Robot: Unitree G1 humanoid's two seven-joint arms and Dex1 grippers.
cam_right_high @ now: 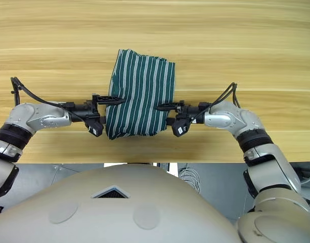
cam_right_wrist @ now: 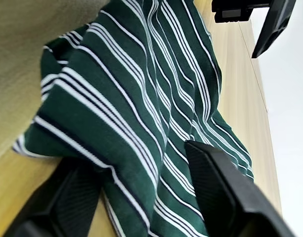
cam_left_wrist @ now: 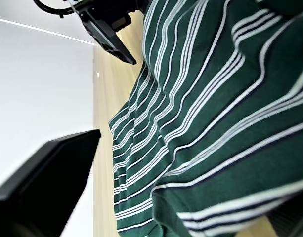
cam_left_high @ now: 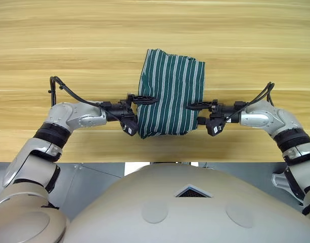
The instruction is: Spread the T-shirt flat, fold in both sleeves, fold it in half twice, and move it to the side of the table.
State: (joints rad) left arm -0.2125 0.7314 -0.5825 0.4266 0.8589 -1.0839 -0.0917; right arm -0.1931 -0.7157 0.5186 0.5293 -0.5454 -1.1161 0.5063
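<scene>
Folded T-shirt [cam_left_high: 171,93] lay on table [cam_left_high: 69,40]; left gripper [cam_left_high: 141,115] and right gripper [cam_left_high: 200,119] flanked it, fingers spread

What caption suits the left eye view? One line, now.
Left gripper and right gripper at opposite side edges of the folded striped T-shirt on a wooden table.

Both arms bent inward, forearms in line, left gripper [cam_left_high: 136,112] and right gripper [cam_left_high: 205,117] facing each other, fingers spread apart.
</scene>
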